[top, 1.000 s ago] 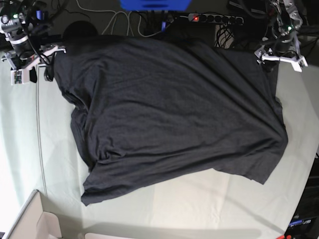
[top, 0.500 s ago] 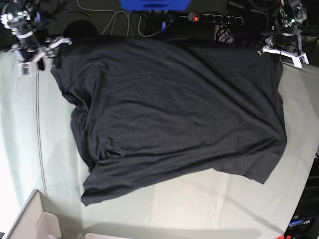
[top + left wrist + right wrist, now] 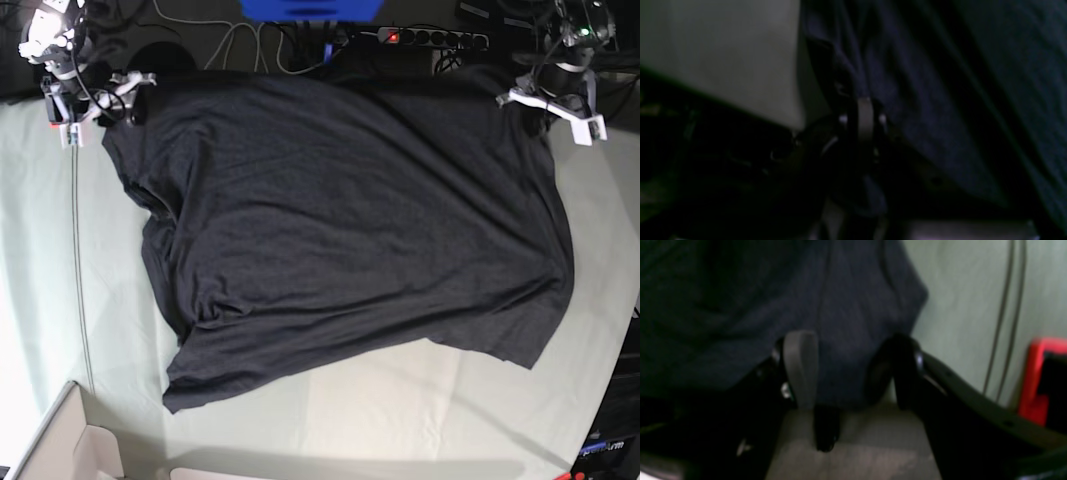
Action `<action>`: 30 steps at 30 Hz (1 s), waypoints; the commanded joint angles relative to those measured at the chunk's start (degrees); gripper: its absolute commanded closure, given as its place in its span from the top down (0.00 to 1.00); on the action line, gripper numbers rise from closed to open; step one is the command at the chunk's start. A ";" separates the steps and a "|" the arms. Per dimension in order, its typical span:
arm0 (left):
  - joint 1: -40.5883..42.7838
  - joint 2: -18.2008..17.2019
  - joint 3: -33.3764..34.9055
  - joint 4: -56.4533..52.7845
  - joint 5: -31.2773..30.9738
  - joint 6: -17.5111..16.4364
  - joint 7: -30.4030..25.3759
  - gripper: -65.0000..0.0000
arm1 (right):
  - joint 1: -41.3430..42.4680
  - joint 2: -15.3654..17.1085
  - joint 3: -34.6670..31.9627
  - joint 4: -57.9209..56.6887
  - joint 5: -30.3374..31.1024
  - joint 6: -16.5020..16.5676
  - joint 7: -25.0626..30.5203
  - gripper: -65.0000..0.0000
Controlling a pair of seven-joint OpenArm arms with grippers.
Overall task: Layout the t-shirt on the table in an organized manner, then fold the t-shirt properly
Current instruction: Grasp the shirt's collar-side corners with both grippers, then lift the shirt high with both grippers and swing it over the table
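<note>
Both arms have moved a little inward over the shirt's far corners since a second ago, the right gripper lowering and the left one closing and lifting. On the left of the base view, the right gripper (image 3: 95, 105) hangs over the far left corner of the t-shirt (image 3: 350, 220); its wrist camera shows the two fingers (image 3: 800, 366) spread apart with dark cloth lying between them, released rather than pinched. A thin cable (image 3: 78, 260) runs down the pale cloth beside it. The black t-shirt lies spread across the middle of the table, plain side up, creased, its near hem slanting. A cardboard box (image 3: 70, 440) sits at the near left corner. On the right, the left gripper (image 3: 552, 108) is clenched on the shirt's far right corner, fabric bunched at its fingertips.
</note>
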 commanded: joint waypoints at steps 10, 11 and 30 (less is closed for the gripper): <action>1.81 1.53 -5.29 10.57 -0.47 -0.37 -0.83 0.00 | -1.02 0.89 -2.98 0.93 0.86 0.36 0.37 0.05; 1.64 1.79 -6.61 11.28 -0.47 -0.37 -0.83 0.00 | -1.02 0.89 -2.89 1.02 0.86 0.36 0.37 0.00; -15.95 1.18 -16.28 11.80 0.14 -0.46 16.84 0.00 | 2.23 -1.13 -0.26 20.53 0.86 0.36 0.28 0.00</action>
